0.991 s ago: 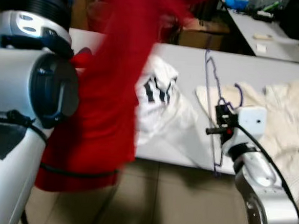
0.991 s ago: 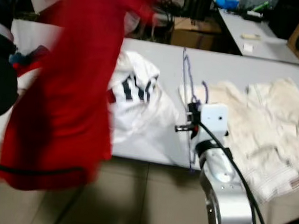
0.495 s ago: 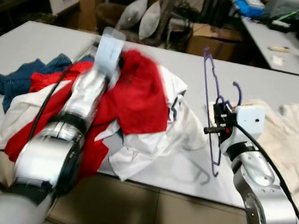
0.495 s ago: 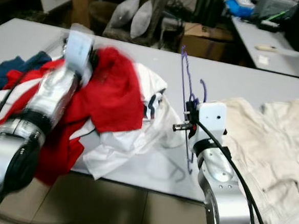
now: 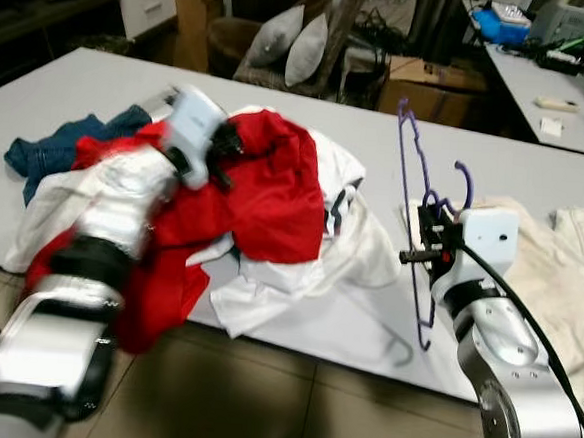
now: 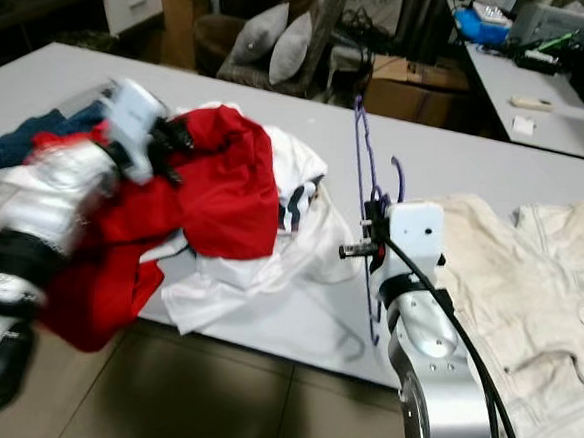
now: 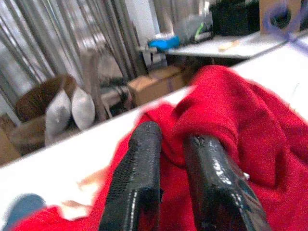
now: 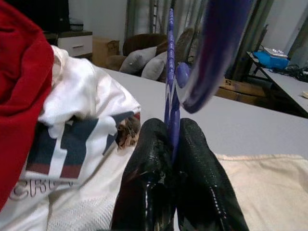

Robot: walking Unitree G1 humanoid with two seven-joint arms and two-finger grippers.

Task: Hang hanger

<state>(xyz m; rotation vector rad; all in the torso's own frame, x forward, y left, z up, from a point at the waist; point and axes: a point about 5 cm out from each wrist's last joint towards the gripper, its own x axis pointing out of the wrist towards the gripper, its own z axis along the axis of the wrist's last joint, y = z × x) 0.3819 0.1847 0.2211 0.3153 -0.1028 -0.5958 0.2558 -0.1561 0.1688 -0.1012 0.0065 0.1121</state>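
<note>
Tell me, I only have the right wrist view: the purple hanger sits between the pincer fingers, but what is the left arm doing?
Observer: The left pincer is on the red garment, pinching a fold of it.
Operator: Is the garment hanging in the air?
Observer: No, it lies on the clothes pile on the white table.
Operator: How does the hanger stand?
Observer: The right pincer holds the purple hanger upright, its lower end short of the table's near edge.
</note>
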